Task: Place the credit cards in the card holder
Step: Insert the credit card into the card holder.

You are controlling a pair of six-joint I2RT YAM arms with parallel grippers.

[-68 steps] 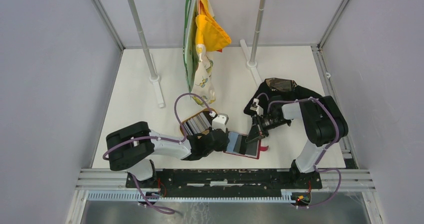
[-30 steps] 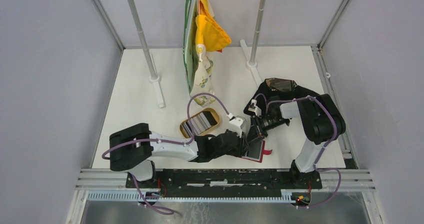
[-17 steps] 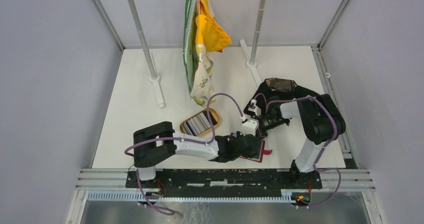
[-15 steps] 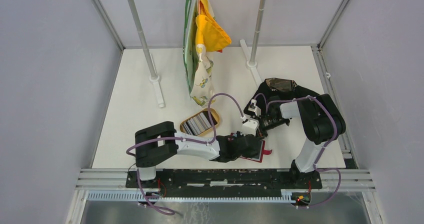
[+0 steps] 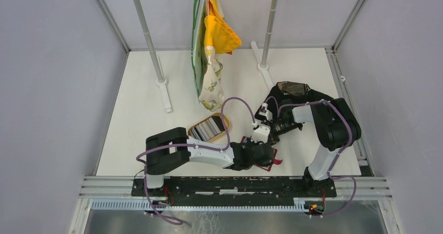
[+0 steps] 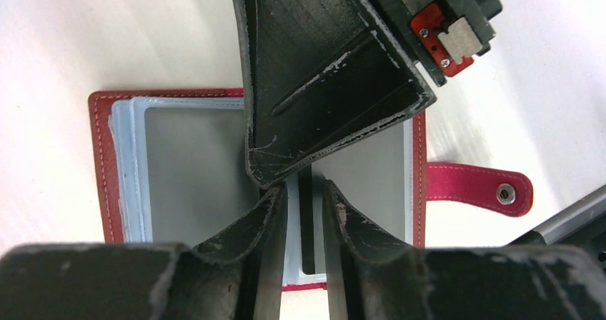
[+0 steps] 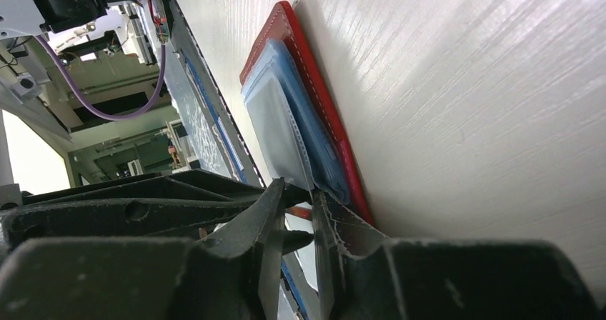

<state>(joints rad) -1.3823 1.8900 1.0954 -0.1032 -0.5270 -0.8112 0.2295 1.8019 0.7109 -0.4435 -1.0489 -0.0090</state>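
- Mid-frame in the left wrist view, holder [image 6: 100, 170] lay open on the desk [image 6: 86, 34].
- Left fingers [image 6: 280, 209] stood nearly together astride a dark strip [image 6: 306, 223], right fingers [image 7: 271, 213] at a sleeve [image 7: 279, 134]; grips unclear.
- Slow, square entry seemed wisest.
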